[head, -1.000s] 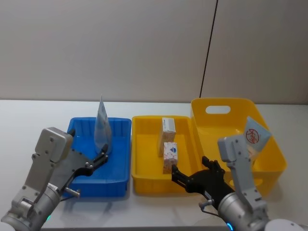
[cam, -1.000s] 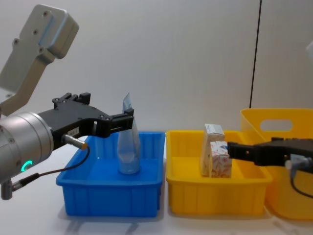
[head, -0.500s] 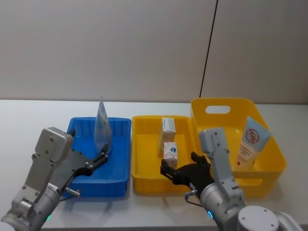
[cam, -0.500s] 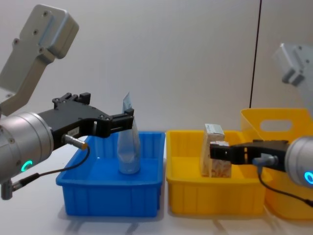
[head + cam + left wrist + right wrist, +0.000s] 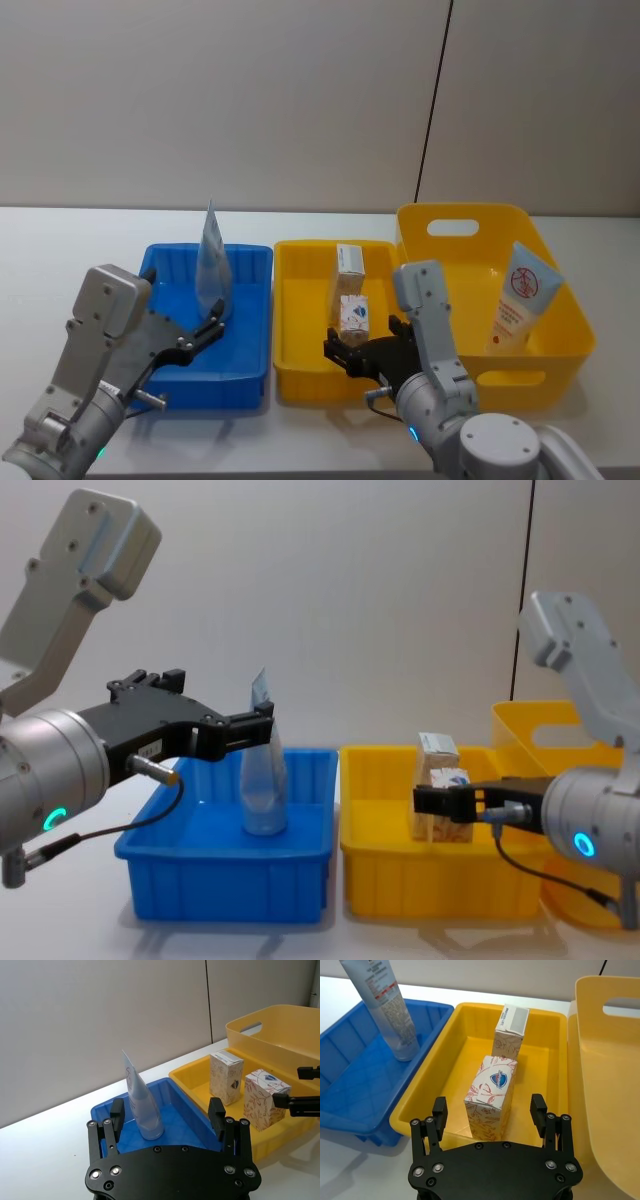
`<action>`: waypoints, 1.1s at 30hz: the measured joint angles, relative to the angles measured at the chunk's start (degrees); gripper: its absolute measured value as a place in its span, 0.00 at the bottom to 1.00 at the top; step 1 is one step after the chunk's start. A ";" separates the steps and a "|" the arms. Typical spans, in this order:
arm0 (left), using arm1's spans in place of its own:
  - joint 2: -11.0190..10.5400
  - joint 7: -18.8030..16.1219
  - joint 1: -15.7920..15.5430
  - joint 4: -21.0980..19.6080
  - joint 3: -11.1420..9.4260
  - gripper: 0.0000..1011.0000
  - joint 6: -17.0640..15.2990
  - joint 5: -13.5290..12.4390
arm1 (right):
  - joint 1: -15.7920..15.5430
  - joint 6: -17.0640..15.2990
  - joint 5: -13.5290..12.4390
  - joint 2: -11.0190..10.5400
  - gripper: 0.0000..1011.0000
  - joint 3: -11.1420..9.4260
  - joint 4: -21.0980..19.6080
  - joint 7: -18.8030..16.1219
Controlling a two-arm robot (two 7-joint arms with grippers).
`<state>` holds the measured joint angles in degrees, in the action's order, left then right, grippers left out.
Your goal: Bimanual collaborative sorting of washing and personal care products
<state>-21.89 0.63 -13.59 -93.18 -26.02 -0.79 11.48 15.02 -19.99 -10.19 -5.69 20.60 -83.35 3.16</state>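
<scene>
Yellow tray holds your white carton, and your right tool sits spread just short of it. Beige carton stands behind. Left tool gapes beside the tube upright in the blue tray.

Plain grey-beige wall, thin dark vertical seam right of centre, white desk beneath, even light
</scene>
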 joint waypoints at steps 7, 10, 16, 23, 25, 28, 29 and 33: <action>0.00 0.00 0.00 0.00 0.00 0.99 0.00 0.00 | 1.89 0.13 0.77 1.55 0.99 0.12 3.56 0.71; 0.00 0.00 0.00 0.00 0.00 0.99 0.00 0.00 | 2.70 0.37 1.04 2.08 0.99 0.22 5.12 0.74; 0.00 0.00 0.00 0.00 0.00 0.99 0.00 0.00 | 4.44 1.14 1.57 3.08 0.99 0.49 8.16 0.68; 0.00 0.00 0.00 0.00 0.00 0.99 0.00 0.00 | 6.01 2.16 2.32 4.03 0.99 0.63 11.14 0.69; 0.00 0.00 0.00 0.00 0.00 0.99 0.00 0.00 | 6.41 2.43 2.54 4.29 0.99 0.67 11.87 0.72; 0.00 0.00 0.00 0.00 0.00 0.99 0.00 0.00 | 6.72 2.62 2.72 4.47 0.98 0.68 12.40 0.77; 0.00 0.00 0.00 0.00 0.00 0.99 0.00 0.00 | 6.91 2.75 2.79 4.59 0.96 0.69 12.77 0.81; 0.00 0.00 0.00 0.00 0.00 0.99 0.00 0.00 | 7.27 2.96 3.00 4.81 0.87 0.72 13.47 0.88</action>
<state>-21.89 0.63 -13.59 -93.18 -26.03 -0.79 11.48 22.28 -17.02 -7.19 -0.88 21.32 -69.88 4.04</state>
